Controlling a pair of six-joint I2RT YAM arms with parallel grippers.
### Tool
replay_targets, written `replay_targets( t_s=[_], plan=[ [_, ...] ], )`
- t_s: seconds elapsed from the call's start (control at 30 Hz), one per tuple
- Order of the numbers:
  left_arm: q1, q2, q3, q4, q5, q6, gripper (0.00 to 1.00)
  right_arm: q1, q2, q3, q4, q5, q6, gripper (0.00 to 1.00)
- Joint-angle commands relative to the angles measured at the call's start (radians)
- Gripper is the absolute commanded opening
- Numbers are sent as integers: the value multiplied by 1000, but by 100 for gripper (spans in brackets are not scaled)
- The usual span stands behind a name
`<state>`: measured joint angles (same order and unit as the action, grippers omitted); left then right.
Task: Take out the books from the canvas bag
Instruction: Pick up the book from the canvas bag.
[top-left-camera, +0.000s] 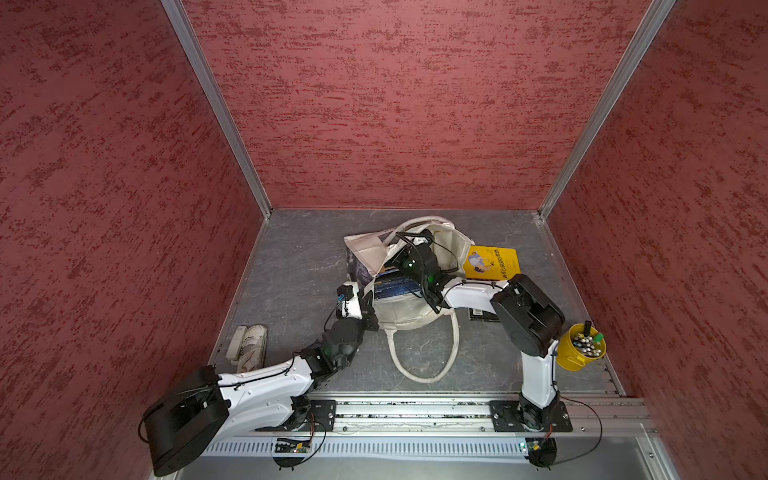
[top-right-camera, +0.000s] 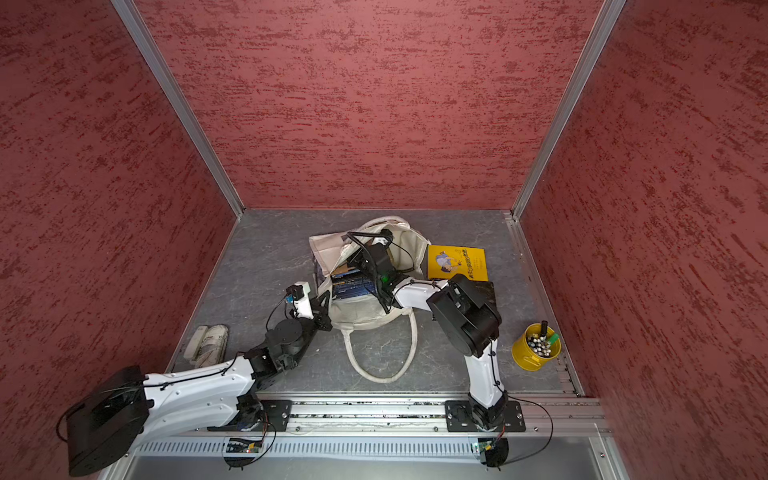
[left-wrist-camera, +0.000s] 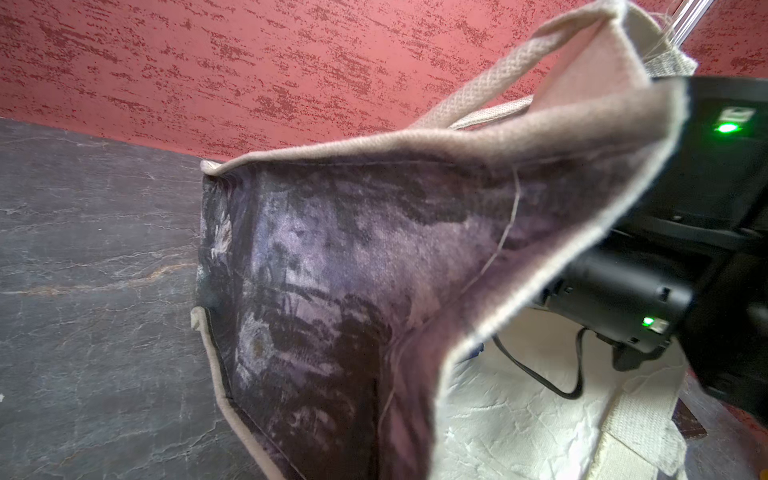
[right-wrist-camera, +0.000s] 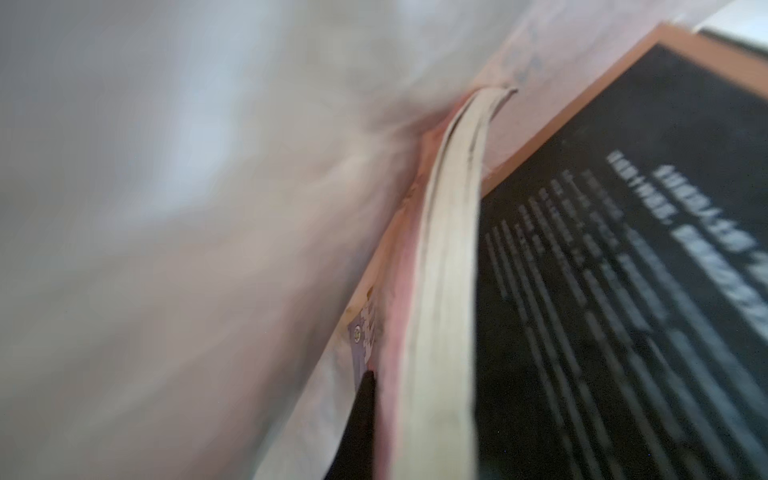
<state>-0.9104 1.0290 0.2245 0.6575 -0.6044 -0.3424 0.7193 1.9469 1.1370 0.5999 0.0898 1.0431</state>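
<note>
The right gripper (top-left-camera: 397, 257) is sunk in the mouth of the canvas bag (top-left-camera: 415, 318) at the centre of both top views, jaws drawn together. In the right wrist view a black finger (right-wrist-camera: 365, 415) is pressed against a cream page block (right-wrist-camera: 449, 291). A grip on one of the books is judged likely, though the far finger is hidden. The left gripper (top-left-camera: 369, 308) is closed on the bag's lower-left rim, and the cloth is held up beside the opening.

The stack of books (top-left-camera: 392, 286) lies inside the bag, just below and left of the right gripper in frame, spines running roughly across the frame. The way out is judged to be up through the mouth, then rightward, where a yellow book (top-left-camera: 492, 262) lies flat on the table (top-left-camera: 291, 266) just beside the bag. The right arm is the nearer.

Writing — white lines on a black, orange-edged cover (right-wrist-camera: 623, 291) are blurred past reading, and the characters on the yellow book are too small. The dark painting print (left-wrist-camera: 332, 270) is seen — no caption legible.
</note>
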Motion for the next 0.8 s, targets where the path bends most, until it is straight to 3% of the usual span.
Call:
replay_targets(
  t_s=[0.0, 0.5, 0.77],
  plan=[
    [4, 3, 21, -1, -5, 12, 0, 12, -100, -55, -21, -19, -91, 0],
    [5, -25, 17, -22, -14, -1, 0, 20, -406, -194, -190, -96, -234, 0],
    [9, -32, 26, -53, -22, -24, 0, 46, -608, -230, -308, -78, -344, 0]
  ],
)
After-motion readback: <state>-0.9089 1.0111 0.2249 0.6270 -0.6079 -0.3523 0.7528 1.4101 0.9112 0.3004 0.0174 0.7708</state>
